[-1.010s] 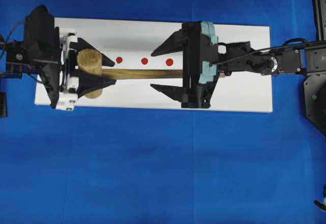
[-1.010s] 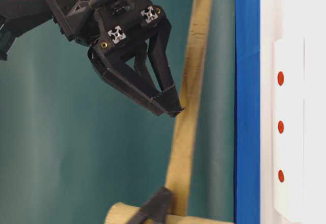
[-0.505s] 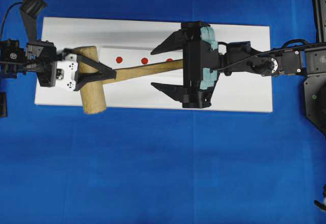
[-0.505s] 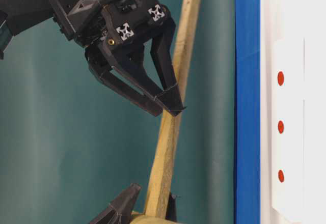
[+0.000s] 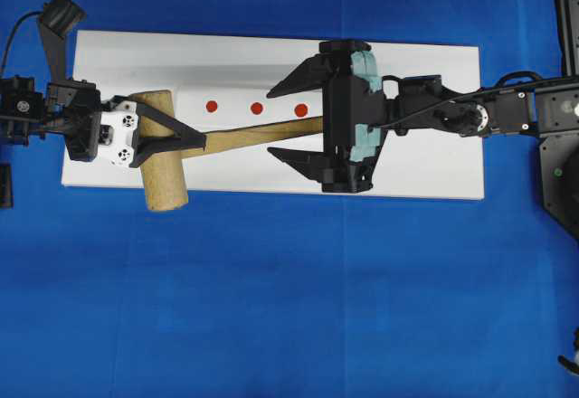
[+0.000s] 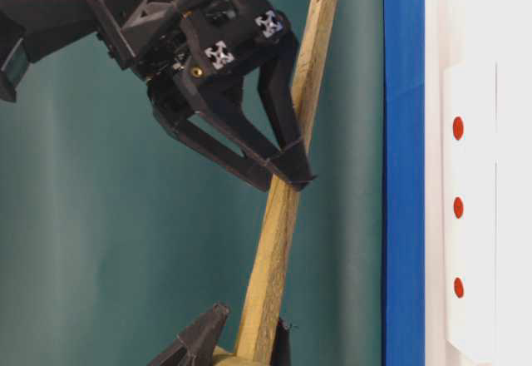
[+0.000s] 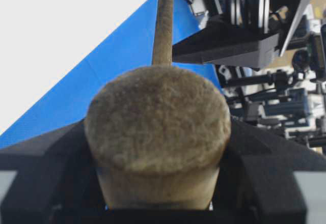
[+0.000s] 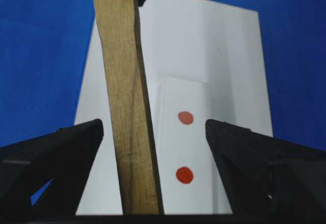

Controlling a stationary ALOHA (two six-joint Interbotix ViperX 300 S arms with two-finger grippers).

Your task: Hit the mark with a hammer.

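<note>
We see a white board (image 5: 425, 167) lying on the blue cloth (image 5: 289, 298), under both arms. Our right gripper (image 5: 289, 116) hangs above the board's middle with its jaws spread wide; the handle passes between them, and we hold nothing there. In the right wrist view the handle runs up between the two dark fingers (image 8: 48, 163), nearer the left one, with clear gaps on both sides.

Our left gripper (image 5: 176, 134) is clamped on the hammer (image 5: 161, 149) at its head, one finger on each side, as the left wrist view shows. The head juts past the board's near edge over the cloth, and the handle slants up and away toward the right gripper.

The raised strip (image 5: 271, 90) sits on the board just beyond the handle. Three red dots lie along it; the mark (image 5: 301, 109) is the one nearest the right gripper, just beside its upper finger, apart from the hammer.
</note>
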